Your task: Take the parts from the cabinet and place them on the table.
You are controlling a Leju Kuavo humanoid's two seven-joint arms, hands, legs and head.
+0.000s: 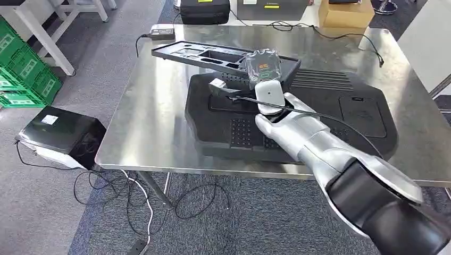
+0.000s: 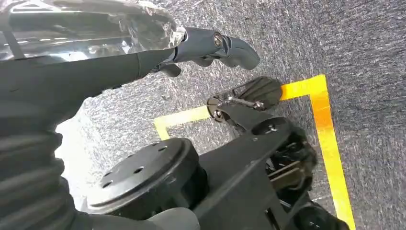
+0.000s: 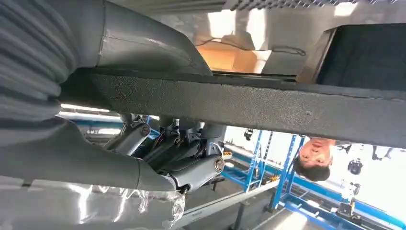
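Over table edge (image 1: pixel 159 159) — right hand (image 1: pixel 266 87), part (image 1: pixel 228 58)

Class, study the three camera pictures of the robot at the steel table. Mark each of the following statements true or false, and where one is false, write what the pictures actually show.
1. The right hand holds a long black tray part. True.
2. The steel table stands on bare wooden floorboards. False: it stands on grey carpet.
3. A cardboard box sits at the table's far edge. True.
4. The left hand grips a red part. False: it hangs over the carpet holding nothing.
5. A large black moulded panel lies on the table. True.
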